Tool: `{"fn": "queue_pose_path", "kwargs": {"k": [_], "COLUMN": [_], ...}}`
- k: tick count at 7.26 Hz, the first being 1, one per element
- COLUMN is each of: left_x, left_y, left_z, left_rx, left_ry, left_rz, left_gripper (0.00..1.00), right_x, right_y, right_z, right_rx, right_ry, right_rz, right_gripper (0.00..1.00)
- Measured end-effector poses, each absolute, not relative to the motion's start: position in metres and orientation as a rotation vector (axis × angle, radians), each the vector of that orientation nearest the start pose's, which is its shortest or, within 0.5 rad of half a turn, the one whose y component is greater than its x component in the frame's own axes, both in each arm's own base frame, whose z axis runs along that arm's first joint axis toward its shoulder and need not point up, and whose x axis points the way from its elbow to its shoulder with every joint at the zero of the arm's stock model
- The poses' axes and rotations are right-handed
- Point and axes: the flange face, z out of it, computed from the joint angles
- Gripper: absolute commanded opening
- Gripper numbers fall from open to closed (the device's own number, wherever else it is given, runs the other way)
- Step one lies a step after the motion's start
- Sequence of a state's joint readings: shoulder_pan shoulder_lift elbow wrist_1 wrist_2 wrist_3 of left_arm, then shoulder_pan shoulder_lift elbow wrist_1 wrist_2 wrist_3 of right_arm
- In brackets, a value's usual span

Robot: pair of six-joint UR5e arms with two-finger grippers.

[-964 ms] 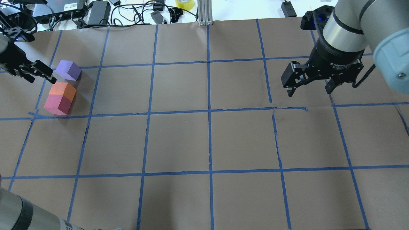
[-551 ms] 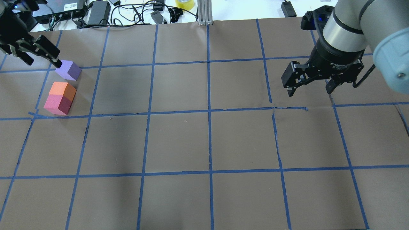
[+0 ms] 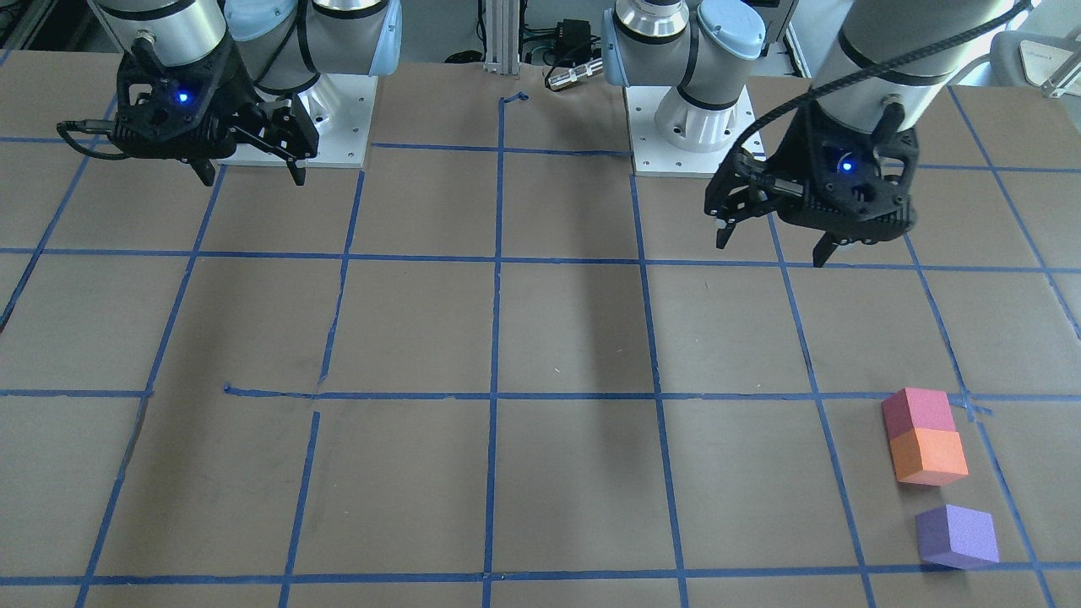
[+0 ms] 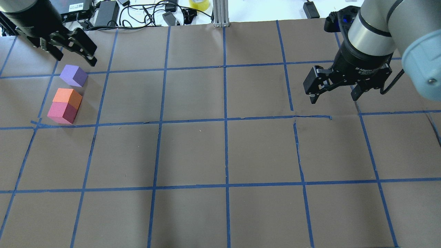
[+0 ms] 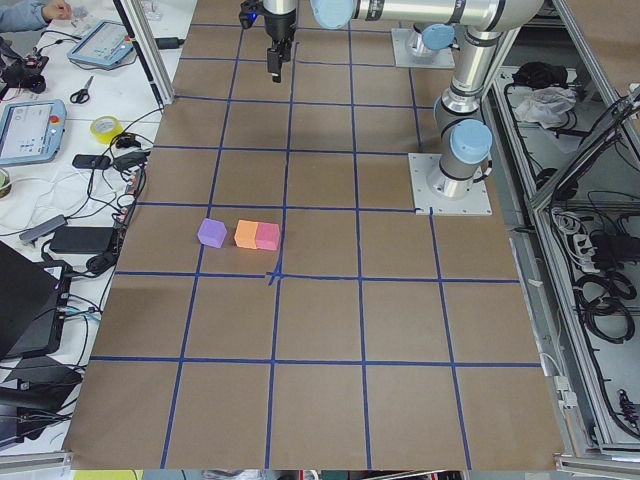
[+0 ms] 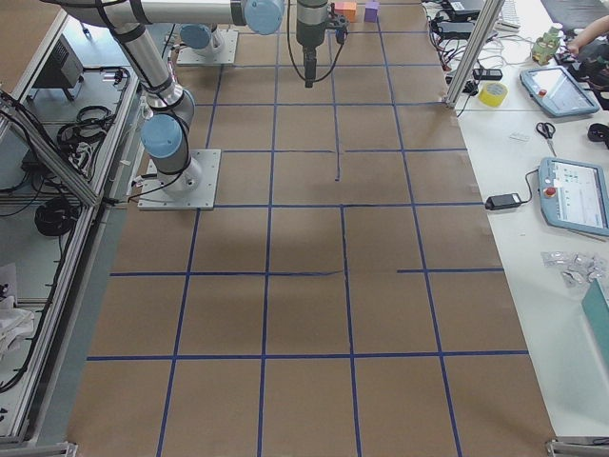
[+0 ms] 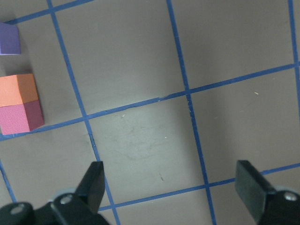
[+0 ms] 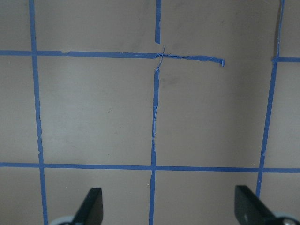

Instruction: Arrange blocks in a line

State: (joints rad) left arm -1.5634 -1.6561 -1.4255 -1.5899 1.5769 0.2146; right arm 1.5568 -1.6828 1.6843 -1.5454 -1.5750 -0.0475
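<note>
Three foam blocks sit on the brown table at its left far side. The purple block (image 4: 73, 75) stands alone. The orange block (image 4: 67, 96) and the pink-red block (image 4: 62, 113) touch each other just nearer to the robot. The three lie roughly in a row, with a small gap before the purple one (image 3: 957, 536). My left gripper (image 4: 74, 59) is open and empty, raised high; its wrist view shows the blocks (image 7: 18, 90) at the left edge. My right gripper (image 4: 333, 100) is open and empty, held above the table's right side.
Blue tape (image 4: 225, 120) marks a grid on the brown paper. Cables, power bricks (image 4: 106, 12), a yellow tape roll (image 4: 199, 4) and an aluminium post (image 4: 220, 13) lie past the far edge. The robot bases (image 3: 684, 127) stand on the near edge.
My left gripper has risen and swung from beside the blocks at the left edge to a high spot to the right of them. The blocks and the right arm have not moved.
</note>
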Motion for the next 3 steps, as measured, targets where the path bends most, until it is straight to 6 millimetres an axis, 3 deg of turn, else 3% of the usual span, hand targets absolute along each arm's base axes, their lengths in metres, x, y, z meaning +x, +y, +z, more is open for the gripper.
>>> {"fn": "queue_pose_path", "kwargs": {"k": [1,3], "left_x": [-0.148,-0.164], "left_y": [-0.525,-0.516], "left_z": [0.514,0.518], "left_rx": [0.303,0.250], "left_ry": [3.117,3.126], "left_rz": [-0.062,-0.075], "left_gripper": [1.00,1.00], "right_x": [0.127,0.126], "right_y": [-0.444,-0.444], "right_z": [0.482,0.482], "right_rx": [-0.052,-0.049], "right_ry": [3.144,3.144], "right_rz": [0.043,0.043], "right_gripper": [1.00,1.00]}}
